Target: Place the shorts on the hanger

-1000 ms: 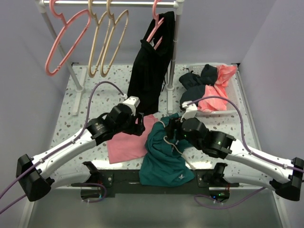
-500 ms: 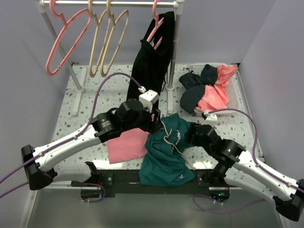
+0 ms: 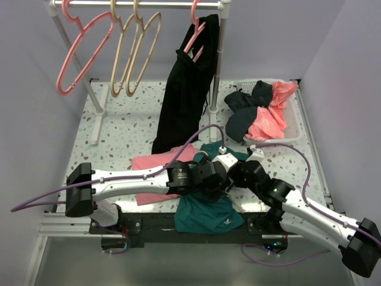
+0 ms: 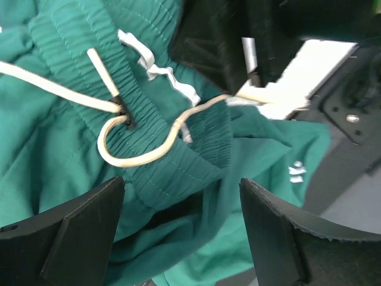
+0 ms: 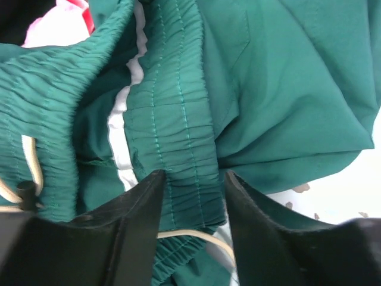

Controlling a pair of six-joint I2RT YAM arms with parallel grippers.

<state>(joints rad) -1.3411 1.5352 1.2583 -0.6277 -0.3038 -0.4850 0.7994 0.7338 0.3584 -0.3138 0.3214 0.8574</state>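
The teal-green shorts (image 3: 205,215) lie crumpled at the table's near middle, mostly under both grippers. My left gripper (image 3: 209,179) is wide open just above the waistband and white drawstring (image 4: 50,84); the shorts (image 4: 71,149) fill the left wrist view below its fingers (image 4: 181,186). My right gripper (image 3: 239,171) is open, and its jaws stand either side of a fold of the elastic waistband (image 5: 178,119), close to it (image 5: 193,177). Two tan hangers (image 3: 132,53) hang on the rail at the back left, far from both grippers.
Pink hangers (image 3: 80,53) hang beside the tan ones. A long black garment (image 3: 187,89) hangs from the rail's right end down to the table. A flat pink cloth (image 3: 156,167) lies left of the shorts. A basket (image 3: 293,128) of clothes sits back right.
My left arm has swung right and toward the near edge, bringing its gripper down over the shorts. My right gripper has moved down onto the waistband.
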